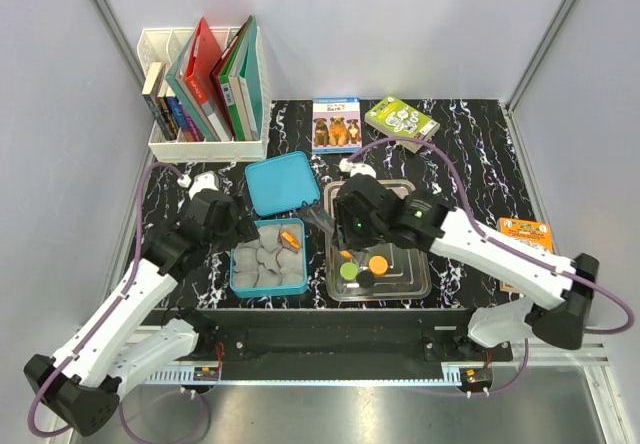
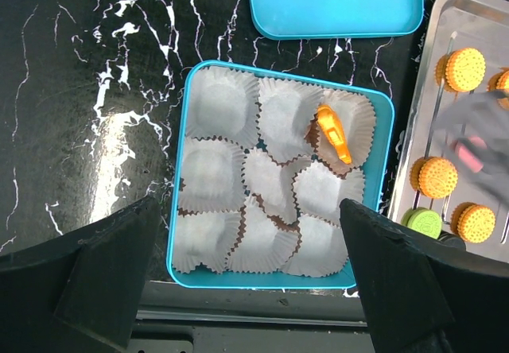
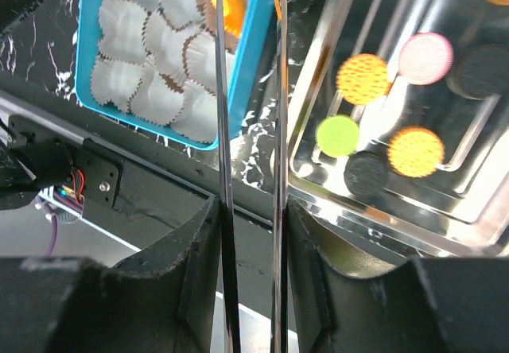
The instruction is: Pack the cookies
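Note:
Several cookies lie on the steel tray (image 1: 420, 289): orange ones (image 1: 378, 263), a green one (image 1: 348, 270) and black ones (image 1: 366, 278); the right wrist view also shows a pink cookie (image 3: 425, 57). One orange cookie (image 2: 334, 134) stands on edge in a paper cup at the far right corner of the blue box (image 2: 176, 234). My right gripper (image 3: 250, 210) is shut on metal tongs (image 3: 277, 91), whose blades reach over the gap between box and tray; their tips are in frame only in the top view. My left gripper (image 2: 254, 289) hangs open over the box's left side, holding nothing.
The box's blue lid (image 1: 282, 184) lies just behind the box. A white rack of books (image 1: 205, 94) stands at the back left. Two small packets (image 1: 336, 124) lie at the back, and an orange packet (image 1: 525, 232) lies at the right. The table's near edge runs just below the box.

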`<state>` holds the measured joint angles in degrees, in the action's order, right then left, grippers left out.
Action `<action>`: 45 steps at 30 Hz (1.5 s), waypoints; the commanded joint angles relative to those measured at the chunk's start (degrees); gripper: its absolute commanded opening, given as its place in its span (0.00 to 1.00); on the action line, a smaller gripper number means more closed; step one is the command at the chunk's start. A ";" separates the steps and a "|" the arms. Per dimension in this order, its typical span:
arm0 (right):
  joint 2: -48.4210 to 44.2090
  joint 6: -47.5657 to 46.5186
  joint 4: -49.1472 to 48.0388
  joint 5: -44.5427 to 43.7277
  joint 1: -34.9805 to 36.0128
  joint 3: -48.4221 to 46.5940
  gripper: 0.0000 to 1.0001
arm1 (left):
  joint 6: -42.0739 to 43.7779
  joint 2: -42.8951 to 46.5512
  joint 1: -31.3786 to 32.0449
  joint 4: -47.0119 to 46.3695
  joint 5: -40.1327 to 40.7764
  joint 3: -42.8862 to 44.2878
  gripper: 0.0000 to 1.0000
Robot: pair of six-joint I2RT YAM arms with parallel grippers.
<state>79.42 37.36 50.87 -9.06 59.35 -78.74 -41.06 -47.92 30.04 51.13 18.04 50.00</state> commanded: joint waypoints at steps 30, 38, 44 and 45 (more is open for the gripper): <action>3.29 -4.93 -7.63 -2.81 -15.84 8.08 0.56 | -0.34 -1.91 -0.25 -4.55 -2.57 -2.80 0.99; 7.06 -5.64 -9.83 -0.53 -16.46 8.08 0.56 | -0.43 -2.18 -0.25 -4.90 -2.66 -3.06 0.99; 9.79 -5.99 -11.67 0.71 -16.55 8.43 0.55 | -0.43 -1.74 -0.25 -4.73 -2.57 -3.59 0.99; 10.05 -6.07 -11.76 0.88 -16.46 8.43 0.54 | -0.51 -1.82 -0.25 -4.73 -2.57 -3.59 0.99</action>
<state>88.60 32.53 42.06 -9.34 43.22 -68.25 -41.65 -50.00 30.04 48.27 15.25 46.81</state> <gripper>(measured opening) 0.554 0.987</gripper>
